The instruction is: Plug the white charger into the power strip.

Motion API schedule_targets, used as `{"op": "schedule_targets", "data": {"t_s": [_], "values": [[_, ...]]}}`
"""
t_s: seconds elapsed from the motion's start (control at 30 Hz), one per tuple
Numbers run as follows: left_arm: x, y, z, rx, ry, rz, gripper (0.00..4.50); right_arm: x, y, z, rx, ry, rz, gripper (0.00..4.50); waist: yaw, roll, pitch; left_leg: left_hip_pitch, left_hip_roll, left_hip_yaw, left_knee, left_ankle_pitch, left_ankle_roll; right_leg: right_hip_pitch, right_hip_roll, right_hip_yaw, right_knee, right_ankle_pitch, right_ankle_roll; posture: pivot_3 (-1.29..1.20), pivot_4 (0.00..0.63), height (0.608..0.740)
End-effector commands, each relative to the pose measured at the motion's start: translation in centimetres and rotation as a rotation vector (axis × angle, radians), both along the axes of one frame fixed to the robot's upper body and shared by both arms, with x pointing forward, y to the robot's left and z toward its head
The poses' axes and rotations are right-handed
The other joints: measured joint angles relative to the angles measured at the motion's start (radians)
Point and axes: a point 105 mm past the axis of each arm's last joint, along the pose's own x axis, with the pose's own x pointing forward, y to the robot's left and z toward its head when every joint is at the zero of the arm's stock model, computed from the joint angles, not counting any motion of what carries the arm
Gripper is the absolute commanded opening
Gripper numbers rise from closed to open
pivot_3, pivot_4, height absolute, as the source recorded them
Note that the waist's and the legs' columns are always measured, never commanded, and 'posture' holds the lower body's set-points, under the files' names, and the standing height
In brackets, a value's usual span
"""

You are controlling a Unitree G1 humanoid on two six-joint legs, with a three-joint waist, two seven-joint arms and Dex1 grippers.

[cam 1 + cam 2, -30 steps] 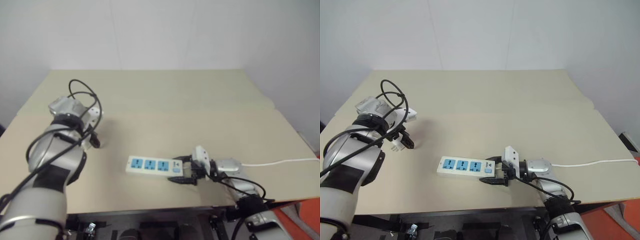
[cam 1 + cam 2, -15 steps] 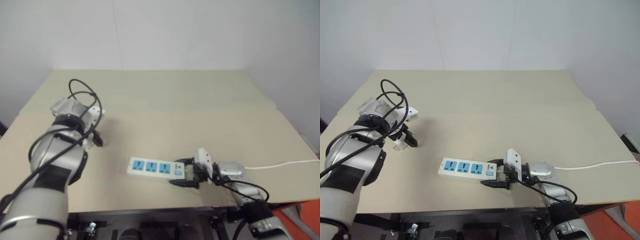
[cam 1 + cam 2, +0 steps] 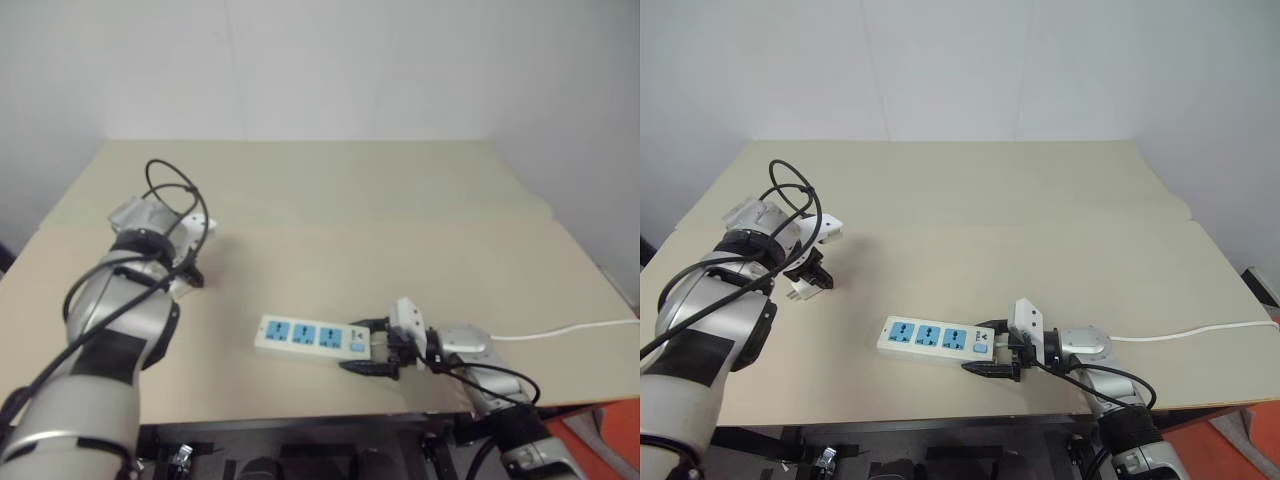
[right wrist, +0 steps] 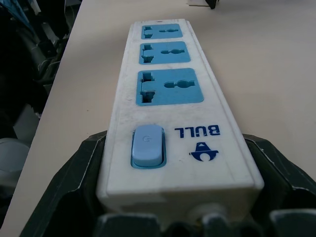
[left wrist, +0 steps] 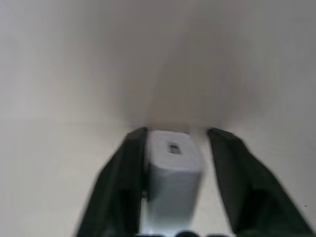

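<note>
The white charger [image 5: 173, 170] rests on the table at the left, a small white block [image 3: 796, 290] under my left hand. My left gripper [image 3: 807, 278] points steeply down and is still closing on it, one black finger [image 5: 123, 182] on each side. The power strip [image 3: 930, 337], a white bar with three blue sockets [image 4: 168, 94] and a pale blue switch [image 4: 146, 144], lies near the table's front edge. My right gripper [image 3: 985, 347] is shut on its switch end, one finger on each long side.
The strip's thin white cord [image 3: 1200, 329] runs to the right, off the table's edge. The beige tabletop [image 3: 990, 220] stretches back to a white wall. A black cable [image 3: 790, 195] loops above my left wrist.
My left gripper's fingers have closed in on the white charger. My right gripper keeps its hold on the strip, which lies where it was.
</note>
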Motion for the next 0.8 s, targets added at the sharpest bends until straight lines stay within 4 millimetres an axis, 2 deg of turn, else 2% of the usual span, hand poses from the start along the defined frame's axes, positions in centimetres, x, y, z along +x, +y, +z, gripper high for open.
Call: {"op": "schedule_targets", "data": {"t_s": [0.03,0.27,0.43,0.57,0.67,0.8], "values": [[-0.1,0.6,-0.1,0.010,-0.003,0.016,1.02,-0.4,-0.5,-0.7,-0.026,0.037,-0.004,3.43,0.000,0.000,0.000,0.000,0.000,0.000,0.000,0.000,0.000,0.000,0.000,0.000,0.000,0.000,0.000,0.00,0.150,0.740],[0.1,0.5,0.4,0.004,-0.021,-0.019,1.02,-0.4,-0.4,-0.8,-0.023,0.038,-0.010,3.43,0.000,0.000,0.000,0.000,0.000,0.000,0.000,0.000,0.000,0.000,0.000,0.000,0.000,0.000,0.000,0.00,0.150,0.740],[1.0,-0.7,2.7,-0.035,-0.102,-0.133,1.02,-0.3,-0.2,-0.8,-0.025,0.028,-0.002,3.43,0.000,0.000,0.000,0.000,0.000,0.000,0.000,0.000,0.000,0.000,0.000,0.000,0.000,0.000,0.000,0.00,0.150,0.740],[2.2,-3.2,6.4,-0.228,-0.314,-0.294,1.02,0.0,0.1,-0.8,-0.033,0.009,0.015,3.43,0.000,-0.001,0.000,-0.001,0.001,0.000,0.000,0.000,0.000,0.000,0.000,-0.001,0.000,0.000,0.000,0.00,0.150,0.740],[2.1,-5.3,8.9,-0.417,-0.593,-0.483,1.02,0.4,0.3,-0.8,-0.039,-0.001,0.030,3.43,-0.005,0.000,-0.001,0.001,0.001,0.000,0.000,0.000,-0.001,0.000,0.000,0.001,0.000,0.000,0.000,0.00,0.150,0.740],[0.2,-7.0,9.5,-0.561,-0.753,-0.620,1.02,0.3,0.4,-0.9,-0.053,-0.001,0.064,3.43,-0.010,0.000,-0.001,0.002,0.002,0.001,0.000,0.001,-0.001,-0.001,0.000,0.003,0.001,0.000,-0.001,0.00,0.150,0.740]]}}
